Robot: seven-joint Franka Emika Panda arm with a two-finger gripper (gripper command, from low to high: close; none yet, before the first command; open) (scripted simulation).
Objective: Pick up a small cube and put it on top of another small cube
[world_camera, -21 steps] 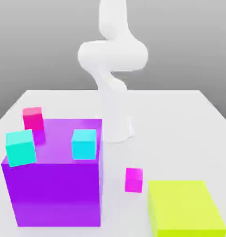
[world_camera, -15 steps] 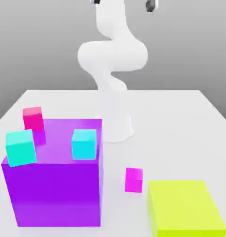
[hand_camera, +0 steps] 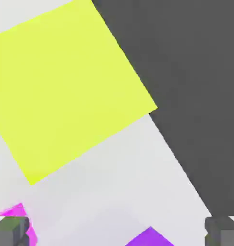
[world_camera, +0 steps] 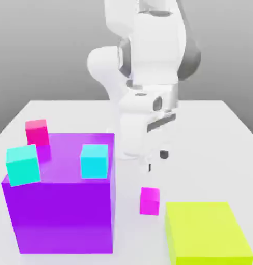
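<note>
At four o'clock of the purple block (world_camera: 61,217), the magenta cube (world_camera: 149,201) sits on the table (world_camera: 201,155); the gripper (world_camera: 156,161), spread wide and empty, hangs toward its twelve, and descending misaligned could make a fingertip knock it away

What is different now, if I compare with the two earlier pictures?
The gripper came down from the top of the exterior view and is now above and behind the magenta cube, open. Nothing was taken hold of or let go. The magenta cube, the purple block, the three cubes on it and the lime block stayed in place.
</note>
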